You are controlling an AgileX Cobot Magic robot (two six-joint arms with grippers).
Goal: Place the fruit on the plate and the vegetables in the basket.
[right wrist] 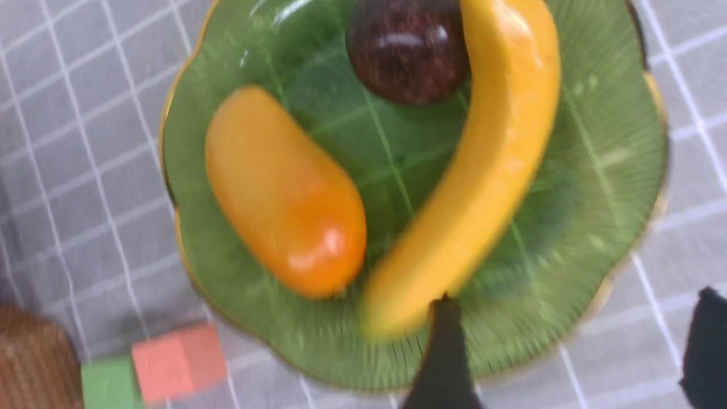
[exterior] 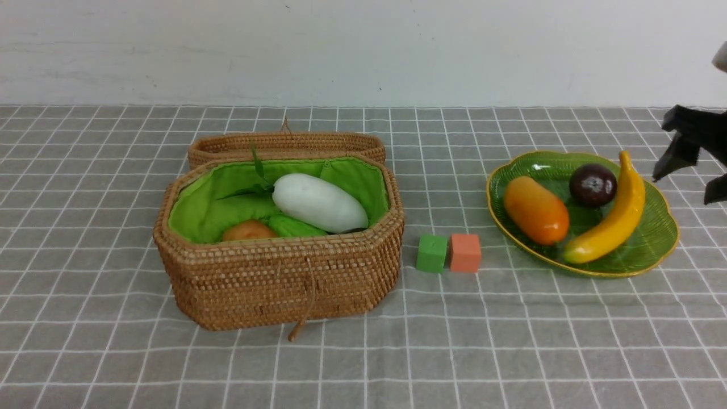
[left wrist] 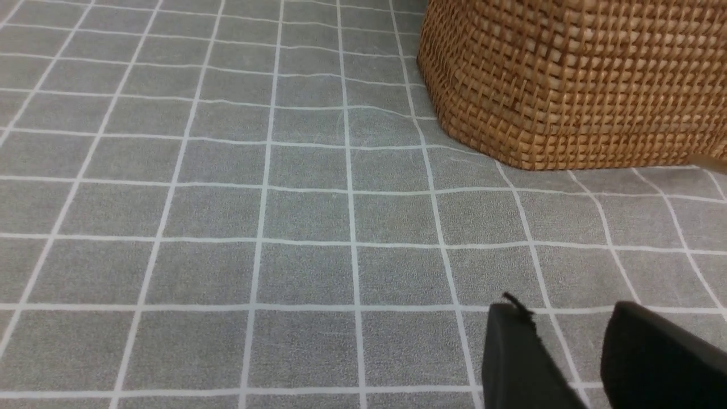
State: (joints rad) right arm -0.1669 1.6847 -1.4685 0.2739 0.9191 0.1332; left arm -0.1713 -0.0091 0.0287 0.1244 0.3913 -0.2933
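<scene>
Green plate at right holds banana; right gripper gapes empty beside it; left gripper slightly parted, empty.

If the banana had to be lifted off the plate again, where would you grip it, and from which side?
Judging by its pose, grip the banana at mid-length, across its narrow width, coming from above. It lies tilted, the mangosteen crowds its far end, and the plate rim blocks a low approach.
</scene>
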